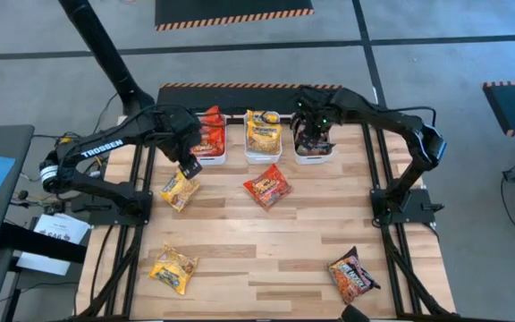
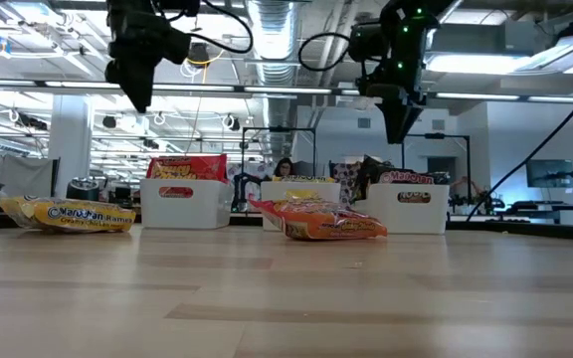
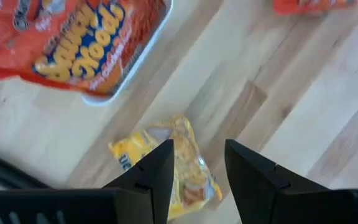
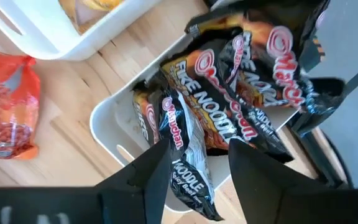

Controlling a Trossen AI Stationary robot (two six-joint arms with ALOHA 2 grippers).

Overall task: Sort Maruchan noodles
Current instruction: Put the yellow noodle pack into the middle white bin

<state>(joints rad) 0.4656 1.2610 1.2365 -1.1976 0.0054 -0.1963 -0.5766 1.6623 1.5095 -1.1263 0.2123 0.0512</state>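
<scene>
Four packets lie loose on the worktop (image 1: 266,241): a yellow packet (image 1: 173,269) at 7 o'clock, a dark packet (image 1: 353,274) at 5, a red packet (image 1: 267,187) at centre, another yellow packet (image 1: 179,190) at 9. Left end effector (image 1: 189,167) hovers above the latter, fingers apart, empty. Right end effector (image 1: 314,136), fingers apart, hangs over the dark-packet tub (image 1: 314,154) at 1. Risk: its overfilled contents could snag and spill.

Bright overhead lighting; soft shadows; left wrist view blurred; ceiling glare.
</scene>
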